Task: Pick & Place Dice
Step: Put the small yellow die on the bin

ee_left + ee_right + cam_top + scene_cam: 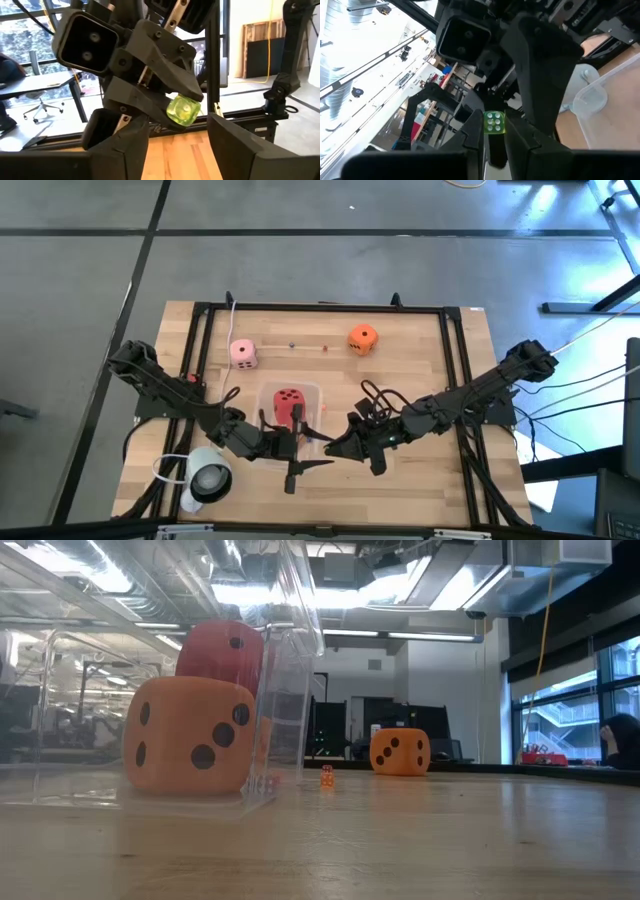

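Note:
A clear container (312, 392) stands at the table's near middle. It holds a red die (288, 402) and, in the low view, an orange die (190, 735) resting on its floor with the red die (222, 648) above and behind. A pink die (243, 353) and a second orange die (362, 338) sit on the far part of the table. My right gripper (338, 448) is shut on a small translucent green die (494, 122). My left gripper (303, 460) faces it just to its left, open (170, 137), touching nothing. My right gripper pinches the small green die (184, 111) between its two fingers, at their free ends. The fingers (520, 140) come roughly level from the table's right, pointing toward my left gripper. The die is lifted clear of the table.
A white round object (205, 478) with a cable lies near the table's near left corner. Tiny dice (325, 347) lie between the pink and orange dice; one (326, 776) shows in the low view. A black frame (455, 360) borders the table. Bare wood (420, 370) lies on the right.

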Robot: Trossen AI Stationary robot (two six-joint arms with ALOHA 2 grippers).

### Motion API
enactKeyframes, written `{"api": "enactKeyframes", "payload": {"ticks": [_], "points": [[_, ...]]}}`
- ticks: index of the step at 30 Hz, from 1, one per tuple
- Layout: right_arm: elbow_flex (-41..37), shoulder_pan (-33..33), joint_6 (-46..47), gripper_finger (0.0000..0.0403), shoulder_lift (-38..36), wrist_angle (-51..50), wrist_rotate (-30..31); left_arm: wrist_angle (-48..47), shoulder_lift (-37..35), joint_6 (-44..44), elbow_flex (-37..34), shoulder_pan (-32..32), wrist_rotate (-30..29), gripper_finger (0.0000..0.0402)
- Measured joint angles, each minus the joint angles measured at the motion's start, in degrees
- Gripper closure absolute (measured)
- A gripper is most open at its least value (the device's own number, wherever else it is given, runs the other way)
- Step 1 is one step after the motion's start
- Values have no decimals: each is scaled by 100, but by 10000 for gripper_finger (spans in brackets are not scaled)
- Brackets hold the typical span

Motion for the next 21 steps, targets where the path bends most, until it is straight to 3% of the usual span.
{"api": "enactKeyframes", "payload": {"ticks": [12, 21], "points": [[-10, 63, 0, 357, 13, 3, 145, 68, -20, 11, 9, -9, 2, 185], [-14, 63, 83, 357, 55, 4, 145, 164, -20, 13, 9, -9, 77, 210]]}}
